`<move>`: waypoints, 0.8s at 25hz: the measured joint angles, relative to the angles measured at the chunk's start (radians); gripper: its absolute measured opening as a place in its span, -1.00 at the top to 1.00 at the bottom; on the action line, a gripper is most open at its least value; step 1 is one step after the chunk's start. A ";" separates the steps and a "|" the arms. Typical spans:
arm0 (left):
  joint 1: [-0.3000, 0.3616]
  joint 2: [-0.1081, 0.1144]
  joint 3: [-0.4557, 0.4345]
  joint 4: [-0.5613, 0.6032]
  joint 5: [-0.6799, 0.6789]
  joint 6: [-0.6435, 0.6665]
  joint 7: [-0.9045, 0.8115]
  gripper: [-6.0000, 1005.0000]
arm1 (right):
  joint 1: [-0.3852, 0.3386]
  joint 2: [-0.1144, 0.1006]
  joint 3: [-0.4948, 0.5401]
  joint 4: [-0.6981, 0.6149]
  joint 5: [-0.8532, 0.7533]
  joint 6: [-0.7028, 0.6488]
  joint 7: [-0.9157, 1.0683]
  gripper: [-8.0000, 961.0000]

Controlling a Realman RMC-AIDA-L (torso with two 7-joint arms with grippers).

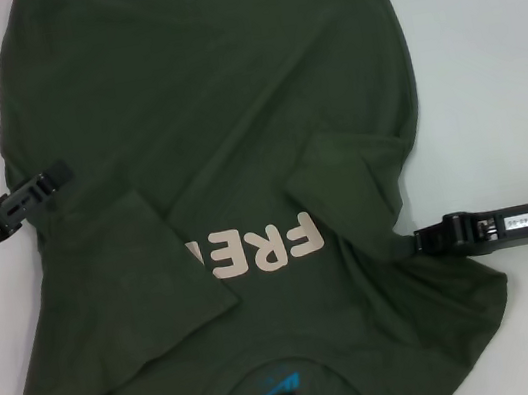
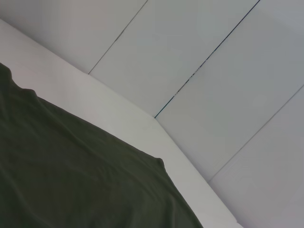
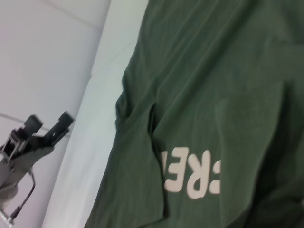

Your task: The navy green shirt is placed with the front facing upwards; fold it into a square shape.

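So both sleeves are already flapped inward over the navy green shirt (image 1: 218, 104), spread on the white table (image 1: 481, 39). Left gripper (image 1: 56, 176) and right gripper (image 1: 423, 240) sit at its side edges; the left's open, the right's shut at the fabric.

Dark olive-green cotton shirt (image 2: 71, 175) fills one corner of the frame and spreads across close to half of it. Fabric lies flat with shallow soft creases, no print or label visible here. Its edge runs diagonally with a small rounded bump partway along. Underneath is a plain white tabletop (image 2: 118, 111), seen as a bare strip beside the fabric edge. Past the tabletop edge: pale grey panelled surface (image 2: 213, 61) with thin dark seam lines running diagonally; can't tell if it's floor or wall. No tool in frame.
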 joint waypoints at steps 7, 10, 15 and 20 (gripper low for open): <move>0.002 -0.001 0.003 0.000 -0.001 0.002 -0.001 -0.77 | 0.028 0.014 -0.049 0.001 0.000 -0.007 -0.002 0.96; 0.003 -0.001 0.000 0.000 -0.001 0.006 -0.001 -0.77 | 0.036 0.015 -0.058 0.003 0.000 -0.008 -0.001 0.94; 0.005 -0.001 -0.001 0.000 -0.001 0.009 0.000 -0.77 | 0.043 0.014 -0.059 0.004 0.000 -0.009 0.004 0.80; 0.005 -0.001 -0.001 0.000 -0.001 0.009 0.000 -0.77 | 0.054 0.014 -0.070 0.009 0.000 -0.009 0.002 0.63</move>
